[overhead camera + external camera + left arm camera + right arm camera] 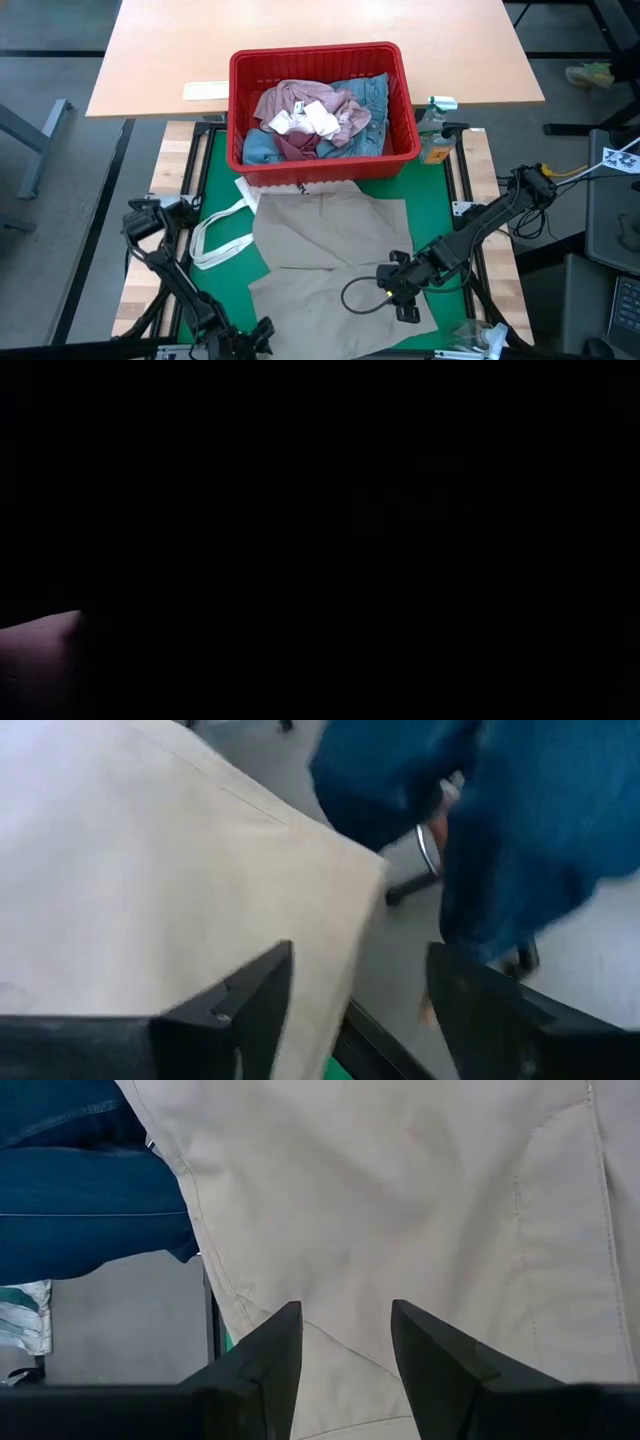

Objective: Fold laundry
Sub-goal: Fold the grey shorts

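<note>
I am holding my left gripper half open with nothing in it, by the near edge of the flat beige cloth trousers. My right gripper is hanging half open over them, gripping nothing, so the trousers are lying loose, ready for folding.

Low view nearly black; left end effector partly cut off
</note>
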